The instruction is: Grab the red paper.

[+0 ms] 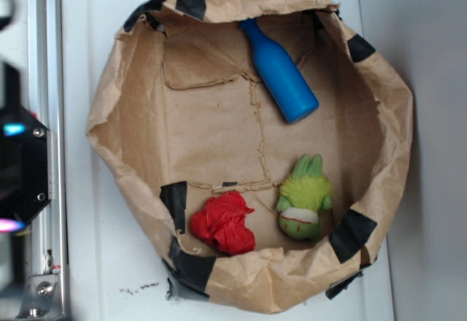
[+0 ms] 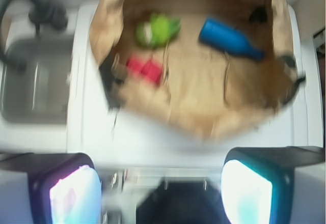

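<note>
Red paper lies crumpled on the floor of the brown bag, at about seven o'clock in the overhead view, just beside the green toy, while the claw, fingers wide apart and empty, hangs outside the bag with the wad toward its eleven o'clock.

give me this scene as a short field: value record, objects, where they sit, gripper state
container: brown paper bag, open, taped rim
target: red paper, crumpled, on bag floor near the rim
beside target: green plush toy, apart from it
also in bag: blue bottle, lying on its side at the far end
gripper: open, outside the bag, holding nothing
wrist view: blurred
</note>
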